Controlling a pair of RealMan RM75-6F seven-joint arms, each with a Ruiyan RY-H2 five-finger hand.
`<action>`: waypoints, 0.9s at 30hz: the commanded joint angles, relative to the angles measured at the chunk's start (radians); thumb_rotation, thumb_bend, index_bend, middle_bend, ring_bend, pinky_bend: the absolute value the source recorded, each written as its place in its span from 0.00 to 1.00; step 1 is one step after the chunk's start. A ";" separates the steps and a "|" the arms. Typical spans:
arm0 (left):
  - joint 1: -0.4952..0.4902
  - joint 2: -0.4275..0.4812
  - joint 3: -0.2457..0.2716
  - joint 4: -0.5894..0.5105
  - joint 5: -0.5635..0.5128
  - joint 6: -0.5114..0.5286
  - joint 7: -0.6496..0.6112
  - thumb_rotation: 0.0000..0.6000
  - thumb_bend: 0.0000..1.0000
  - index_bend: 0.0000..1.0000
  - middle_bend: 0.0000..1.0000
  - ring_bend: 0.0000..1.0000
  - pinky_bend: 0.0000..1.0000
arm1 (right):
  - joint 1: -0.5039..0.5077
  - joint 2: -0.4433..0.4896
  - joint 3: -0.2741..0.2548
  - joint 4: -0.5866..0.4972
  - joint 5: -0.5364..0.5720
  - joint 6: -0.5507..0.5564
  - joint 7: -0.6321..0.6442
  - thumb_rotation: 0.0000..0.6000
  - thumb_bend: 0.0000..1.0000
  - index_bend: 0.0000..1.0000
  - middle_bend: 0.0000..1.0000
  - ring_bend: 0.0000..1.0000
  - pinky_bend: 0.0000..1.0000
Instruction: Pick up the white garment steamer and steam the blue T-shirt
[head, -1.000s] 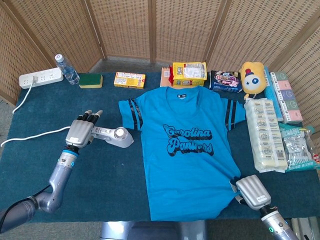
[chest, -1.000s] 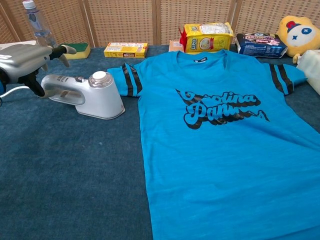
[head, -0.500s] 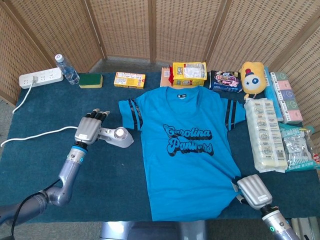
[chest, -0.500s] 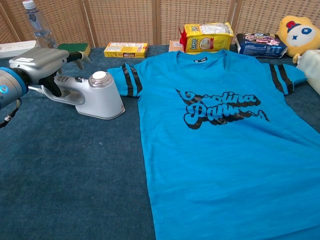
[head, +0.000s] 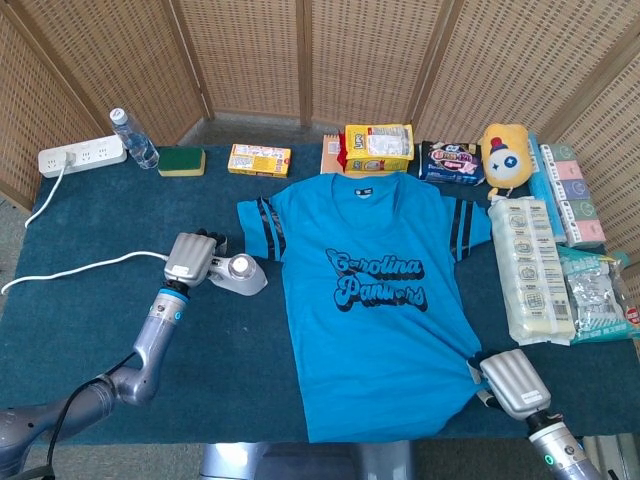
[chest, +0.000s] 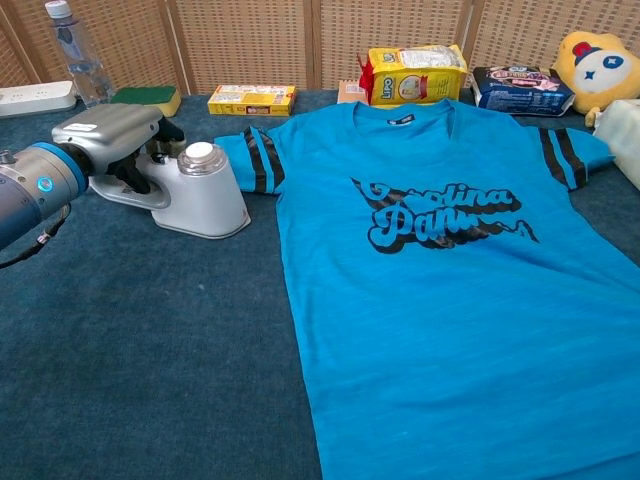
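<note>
Left hand (chest: 112, 132) draped over handle of white garment steamer (chest: 195, 190), fingers curled down around it, steamer resting on the table (chest: 150, 350) toward its left edge, just beside the striped sleeve of the blue T-shirt (chest: 450, 270). Shirt spread flat across table centre, collar toward the far edge. Right hand (head: 517, 384) at near right corner, on shirt's hem; fingers hidden, grip impossible to tell.
</note>
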 joint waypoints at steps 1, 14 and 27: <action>-0.002 -0.003 -0.003 -0.005 -0.007 -0.009 -0.028 1.00 0.42 0.59 0.64 0.58 0.67 | 0.000 0.002 0.002 -0.002 0.002 0.001 0.002 1.00 0.42 0.65 0.58 0.62 0.78; 0.024 0.033 0.013 -0.038 0.055 0.031 -0.240 1.00 0.43 0.68 0.73 0.67 0.74 | -0.003 0.007 0.007 -0.011 0.002 0.008 0.008 1.00 0.42 0.65 0.58 0.62 0.78; 0.040 0.106 0.007 -0.212 0.084 0.098 -0.247 1.00 0.43 0.70 0.74 0.67 0.75 | -0.004 0.008 0.010 -0.006 0.001 0.011 0.041 1.00 0.42 0.66 0.58 0.62 0.78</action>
